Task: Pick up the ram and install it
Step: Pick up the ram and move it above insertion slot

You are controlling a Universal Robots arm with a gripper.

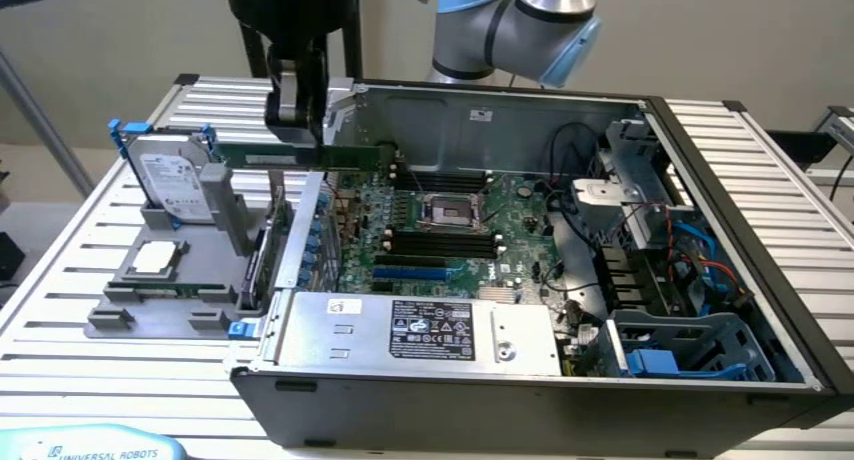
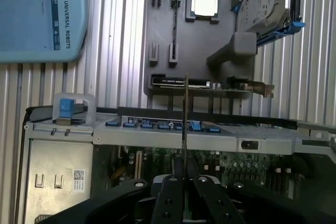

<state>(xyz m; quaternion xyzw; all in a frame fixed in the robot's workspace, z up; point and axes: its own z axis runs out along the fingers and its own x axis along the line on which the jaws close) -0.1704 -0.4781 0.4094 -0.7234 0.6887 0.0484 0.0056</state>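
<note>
- The gripper [image 1: 296,130] is clamped on the ram [image 1: 307,157]. It pinches the stick near its middle and holds it level in the air.
- In the exterior view the ram hangs over the wall of the computer case [image 1: 747,180] that faces the grey holder [image 1: 120,320]. One end is near the top of the hard drive [image 1: 174,175] and the other reaches over the motherboard [image 1: 514,235].
- In the wrist view the ram [image 2: 185,124] shows edge-on, a thin line running out from between the fingers [image 2: 170,195].
- Risk: the grip covers only a short part of a long, thin stick, so a bump against the case wall could twist it between the pads.
- Risk: the memory slots [image 1: 434,245] are narrow, so a slight tilt or offset would land the stick on the slot edge and could bend it.
- I cannot tell whether the slot latches are open. If they are shut, they would block seating.
</note>
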